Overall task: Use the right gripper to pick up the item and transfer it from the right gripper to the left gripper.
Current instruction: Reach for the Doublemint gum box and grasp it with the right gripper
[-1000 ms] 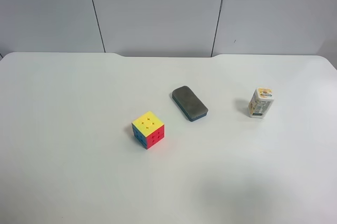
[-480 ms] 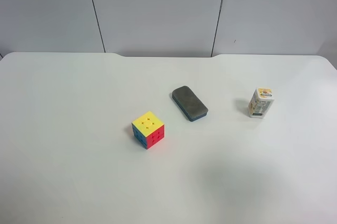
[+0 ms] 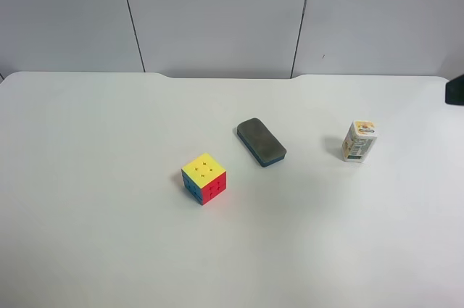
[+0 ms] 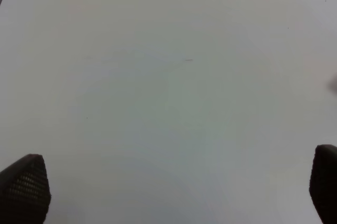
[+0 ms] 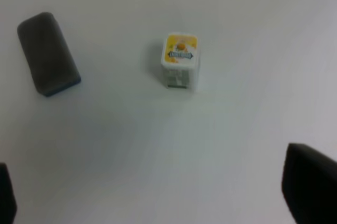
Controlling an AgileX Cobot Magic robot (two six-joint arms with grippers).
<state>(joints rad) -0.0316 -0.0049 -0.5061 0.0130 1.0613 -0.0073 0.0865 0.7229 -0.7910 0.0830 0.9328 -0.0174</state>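
Observation:
The item, a small white carton with orange fruit print [image 3: 359,141], stands upright on the white table [image 3: 109,235] at the exterior high view's right. It also shows in the right wrist view [image 5: 180,60], some way ahead of my right gripper [image 5: 158,197]. That gripper is open and empty, and only its two dark fingertips [image 5: 308,190] show, far apart. My left gripper [image 4: 174,187] is open and empty over bare table, with its black fingertips [image 4: 23,187] at the frame's corners. A black part of an arm [image 3: 455,90] shows at the exterior high view's right edge.
A dark grey eraser block [image 3: 261,141] lies near the table's middle and also shows in the right wrist view [image 5: 48,54]. A multicoloured puzzle cube [image 3: 204,178] stands in front of it, to the left. Grey wall panels stand behind the table's far edge.
A black part of an arm has come into the exterior high view at its right edge. The faint shadow on the table's near right has gone. The objects have not moved.

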